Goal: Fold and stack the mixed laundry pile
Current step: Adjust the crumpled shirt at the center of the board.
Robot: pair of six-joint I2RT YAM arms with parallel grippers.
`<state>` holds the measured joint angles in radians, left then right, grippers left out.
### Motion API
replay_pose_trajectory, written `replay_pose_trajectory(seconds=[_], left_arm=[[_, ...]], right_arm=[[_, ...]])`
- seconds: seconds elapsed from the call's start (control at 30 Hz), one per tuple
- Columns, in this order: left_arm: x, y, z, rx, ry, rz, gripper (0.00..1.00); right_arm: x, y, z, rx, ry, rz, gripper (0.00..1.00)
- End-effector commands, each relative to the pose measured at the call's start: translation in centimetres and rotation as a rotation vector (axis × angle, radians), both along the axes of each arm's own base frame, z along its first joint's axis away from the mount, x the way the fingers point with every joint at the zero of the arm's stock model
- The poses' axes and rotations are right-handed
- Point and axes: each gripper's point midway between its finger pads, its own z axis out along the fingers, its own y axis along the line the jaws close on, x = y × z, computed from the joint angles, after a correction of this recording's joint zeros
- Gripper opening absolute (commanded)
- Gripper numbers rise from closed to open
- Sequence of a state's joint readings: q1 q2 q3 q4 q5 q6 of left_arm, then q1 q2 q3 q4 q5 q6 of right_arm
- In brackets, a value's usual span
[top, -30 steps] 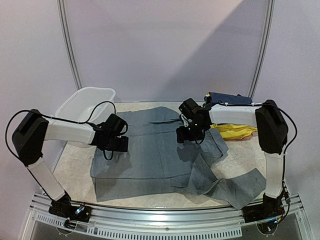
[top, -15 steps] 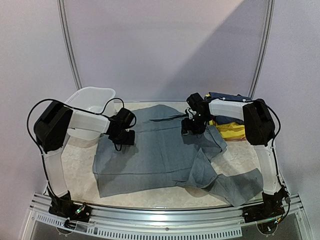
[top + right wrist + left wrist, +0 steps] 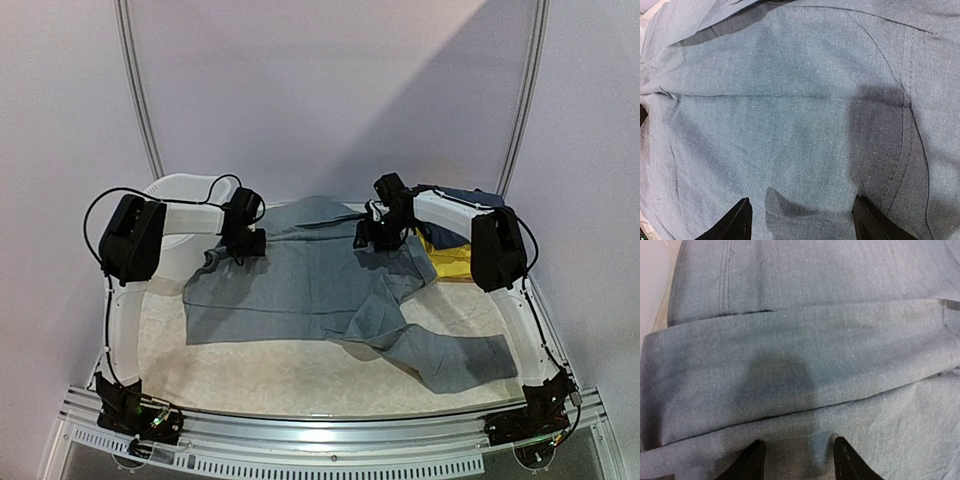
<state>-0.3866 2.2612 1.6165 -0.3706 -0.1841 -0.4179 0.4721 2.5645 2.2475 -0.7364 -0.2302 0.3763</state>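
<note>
The large grey shirt lies spread across the middle of the table, one sleeve (image 3: 450, 358) trailing to the near right. My left gripper (image 3: 246, 244) sits at its far left edge, and my right gripper (image 3: 368, 238) at its far right part. In the left wrist view the gripper (image 3: 799, 454) has its fingertips apart, pressed on grey cloth (image 3: 800, 365) with a small pucker between them. The right gripper (image 3: 802, 216) stands wider, its tips down on the cloth (image 3: 790, 110) around a shallow crease. A yellow garment (image 3: 450, 262) and a navy one (image 3: 465, 197) lie at the far right.
A white plastic basin (image 3: 180, 190) stands at the far left, right behind my left arm. The metal rail (image 3: 320, 440) runs along the table's near edge. Bare tabletop (image 3: 280, 375) shows in front of the shirt.
Both grippers have moved toward the far side, and the grey shirt slid with them, away from the near edge. The left gripper's fingers have come a little closer together.
</note>
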Motion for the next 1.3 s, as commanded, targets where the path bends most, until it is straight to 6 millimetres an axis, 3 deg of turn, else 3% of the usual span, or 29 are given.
replay_pose_trajectory(seconds=[0.0, 0.2, 0.33, 0.47, 0.57, 0.6, 0.7, 0.73, 0.83, 0.9, 1.07, 1.27], left_arm=[[-0.4, 0.6, -2.0, 0.008, 0.079, -0.032, 0.47], [-1.3, -0.7, 1.7, -0.012, 0.009, -0.068, 0.48], [-2.5, -1.3, 4.5, -0.003, -0.044, -0.087, 0.50], [-3.9, -2.1, 6.8, 0.013, -0.088, -0.114, 0.54], [-5.2, -3.2, 8.0, 0.019, -0.114, -0.150, 0.56], [-5.7, -3.7, 8.3, 0.016, -0.121, -0.163, 0.56], [-7.2, -5.2, 8.9, 0.002, -0.137, -0.206, 0.56], [-7.7, -5.6, 8.9, -0.001, -0.141, -0.219, 0.56], [-9.5, -6.7, 8.9, -0.010, -0.147, -0.255, 0.56], [-10.6, -7.3, 8.8, -0.016, -0.153, -0.274, 0.56], [-13.6, -7.7, 7.8, -0.039, -0.175, -0.296, 0.54], [-16.3, -5.8, 5.3, -0.024, -0.136, -0.277, 0.53]], right_arm=[[-0.5, -0.6, -3.1, -0.010, 0.079, -0.002, 0.70], [-1.9, 0.0, 0.5, 0.001, 0.036, 0.036, 0.70], [-3.5, 0.8, 5.8, -0.016, -0.052, 0.067, 0.72], [-6.4, 0.9, 8.7, -0.070, -0.104, 0.083, 0.74], [-9.2, 0.0, 8.8, -0.119, -0.111, 0.076, 0.75], [-10.1, -0.5, 9.9, -0.118, -0.128, 0.068, 0.75], [-13.2, -2.5, 9.7, -0.121, -0.116, 0.042, 0.75], [-14.7, -3.5, 8.1, -0.132, -0.081, 0.035, 0.75], [-17.2, -4.6, 7.2, -0.102, -0.068, 0.031, 0.72], [-18.2, -5.1, 6.3, -0.100, -0.053, 0.030, 0.64], [-18.2, -4.2, 5.4, -0.041, -0.077, 0.040, 0.58], [-16.1, -3.3, 5.4, -0.041, -0.126, 0.025, 0.54]])
